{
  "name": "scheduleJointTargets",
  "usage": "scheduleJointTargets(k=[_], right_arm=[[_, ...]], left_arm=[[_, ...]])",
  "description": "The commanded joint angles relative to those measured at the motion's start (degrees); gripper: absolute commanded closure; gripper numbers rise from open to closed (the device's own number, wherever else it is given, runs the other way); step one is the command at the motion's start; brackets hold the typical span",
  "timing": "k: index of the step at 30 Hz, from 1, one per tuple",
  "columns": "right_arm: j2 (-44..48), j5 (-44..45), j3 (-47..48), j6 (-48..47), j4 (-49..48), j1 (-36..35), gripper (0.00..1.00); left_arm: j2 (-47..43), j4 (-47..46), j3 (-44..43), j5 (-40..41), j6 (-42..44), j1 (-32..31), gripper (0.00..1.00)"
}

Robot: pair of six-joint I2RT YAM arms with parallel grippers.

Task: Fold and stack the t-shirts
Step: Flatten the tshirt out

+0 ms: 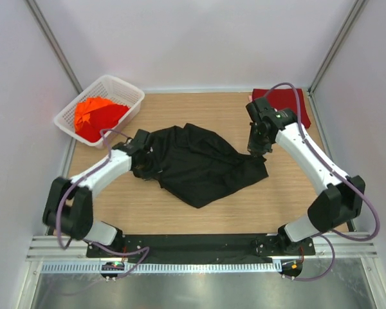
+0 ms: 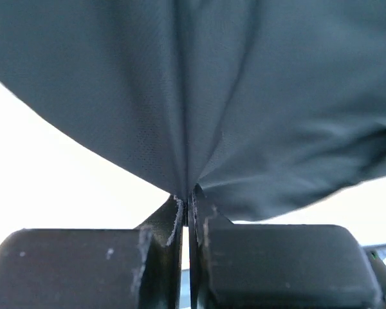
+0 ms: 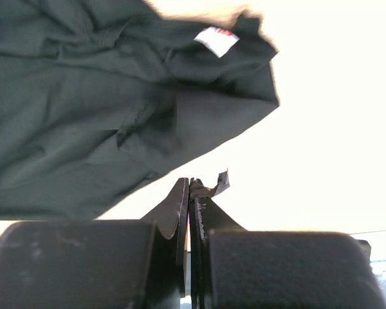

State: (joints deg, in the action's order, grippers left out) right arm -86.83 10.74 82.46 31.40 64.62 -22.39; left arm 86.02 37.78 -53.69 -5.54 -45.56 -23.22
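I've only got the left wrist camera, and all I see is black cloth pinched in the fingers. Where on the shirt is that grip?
Observer: In the top view, the left gripper holds the black shirt at its left edge. The shirt lies crumpled mid-table.
Operator: Is the right gripper on it too?
Observer: The right gripper is shut at the shirt's right corner, but I can't tell whether it has any cloth.
Operator: Any shirt set aside yet?
Observer: A dark red shirt lies at the back right corner, partly behind the right arm.
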Motion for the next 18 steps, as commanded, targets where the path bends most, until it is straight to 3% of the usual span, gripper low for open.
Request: scheduleJointTargets(k=[1, 5, 9, 13, 16, 17, 18], right_arm=[[7.62, 0.95, 2.27, -0.99, 3.23, -0.37, 0.99], [14.39, -3.25, 0.61, 0.94, 2.54, -0.37, 0.99], [16.95, -8.18, -1.77, 3.58, -0.89, -0.28, 0.99], [13.54, -10.04, -0.55, 2.8, -0.9, -0.37, 0.99], [12.21, -10.04, 0.95, 2.09, -0.55, -0.37, 0.99], [11.42, -10.04, 1.04, 1.83, -0.55, -0.28, 0.99], [11.07, -10.04, 1.13, 1.74, -0.46, -0.28, 0.99]], left_arm=[[-13.22, 9.4, -2.99, 4.22, 2.05, -0.24, 1.0], [-21.67, 10.66, -4.66, -1.45, 2.14, -0.24, 0.99], [-19.15, 8.28, -8.87, -6.84, 1.35, -0.24, 1.0], [-3.99, 6.96, -17.04, -8.25, 3.98, -0.24, 1.0], [9.3, 9.75, -32.05, -7.74, 9.93, -0.24, 1.0], [20.39, 15.42, -38.35, -7.12, 11.71, -0.24, 1.0], [25.46, 19.92, -52.25, -6.07, 13.38, 0.02, 0.9]])
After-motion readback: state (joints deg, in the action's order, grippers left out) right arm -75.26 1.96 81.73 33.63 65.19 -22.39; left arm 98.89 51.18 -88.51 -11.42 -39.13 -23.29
